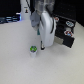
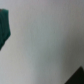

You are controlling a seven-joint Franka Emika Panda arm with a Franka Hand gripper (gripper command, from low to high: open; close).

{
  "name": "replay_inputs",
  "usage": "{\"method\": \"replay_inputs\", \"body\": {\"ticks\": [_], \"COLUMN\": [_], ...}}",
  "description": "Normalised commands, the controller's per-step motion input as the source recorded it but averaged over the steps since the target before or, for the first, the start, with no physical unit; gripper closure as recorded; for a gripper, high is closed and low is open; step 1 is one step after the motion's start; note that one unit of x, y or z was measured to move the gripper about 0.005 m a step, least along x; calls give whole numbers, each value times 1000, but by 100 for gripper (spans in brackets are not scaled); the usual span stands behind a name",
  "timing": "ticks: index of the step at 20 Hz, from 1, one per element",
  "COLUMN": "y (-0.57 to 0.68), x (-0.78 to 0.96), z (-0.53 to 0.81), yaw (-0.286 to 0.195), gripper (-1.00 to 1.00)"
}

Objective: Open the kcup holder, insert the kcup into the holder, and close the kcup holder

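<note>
The kcup [image 1: 33, 49] is a tiny pale cup with a green top, standing on the white table in the exterior view. My gripper [image 1: 43, 47] hangs from the white arm just to the exterior view's right of the cup, low over the table and apart from it. The picture is too blurred to show how the jaws stand. The kcup holder [image 1: 68, 33] is a black boxy unit at the exterior view's right, behind the arm. The wrist view shows mostly bare white table [image 2: 45, 45], with a dark teal shape [image 2: 4, 27] at one edge that I cannot identify.
Dark objects [image 1: 9, 20] and a pale upright object [image 1: 24, 15] stand along the back at the exterior view's left. A dark corner [image 2: 78, 75] cuts into the wrist view. White table [image 1: 20, 65] spreads in front of the cup.
</note>
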Motion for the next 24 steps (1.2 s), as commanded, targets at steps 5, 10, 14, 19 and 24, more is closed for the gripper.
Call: {"method": "replay_inputs", "body": {"ticks": [5, 10, 14, 19, 24], "y": [-442, -254, -114, -166, -74], "x": [-148, 28, 83, 66, -23], "z": [-390, -285, -326, -241, -20], "yaw": [-268, -259, -218, -224, -130], "gripper": [-100, -100, -100, -100, 100]}}
